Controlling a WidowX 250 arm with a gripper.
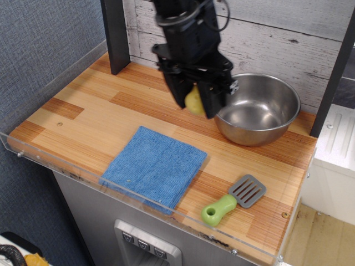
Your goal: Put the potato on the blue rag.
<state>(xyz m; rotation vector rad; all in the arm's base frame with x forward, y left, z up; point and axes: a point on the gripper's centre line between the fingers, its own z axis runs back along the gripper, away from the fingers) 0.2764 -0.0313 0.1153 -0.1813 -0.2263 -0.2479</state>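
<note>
Potato point(193, 100) sits pinched between the black fingers of the claw point(194, 103), lifted clear of the wooden surface point(89, 113); the blue rag point(155, 167) lies flat at seven o'clock from it; a steel bowl point(258, 116) stands at three o'clock; a green-handled spatula point(233, 199) rests at five o'clock.

mock kitchen (lab rig) | wooden counter point(100, 116); steel bowl point(260, 113); spatula point(236, 199)

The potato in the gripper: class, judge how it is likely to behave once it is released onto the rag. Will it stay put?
The potato looks smooth and oval, so it may roll a little when released. The rag is flat, fuzzy cloth, which should probably damp that. The gripper carries it without visible sag, so it seems light.
</note>
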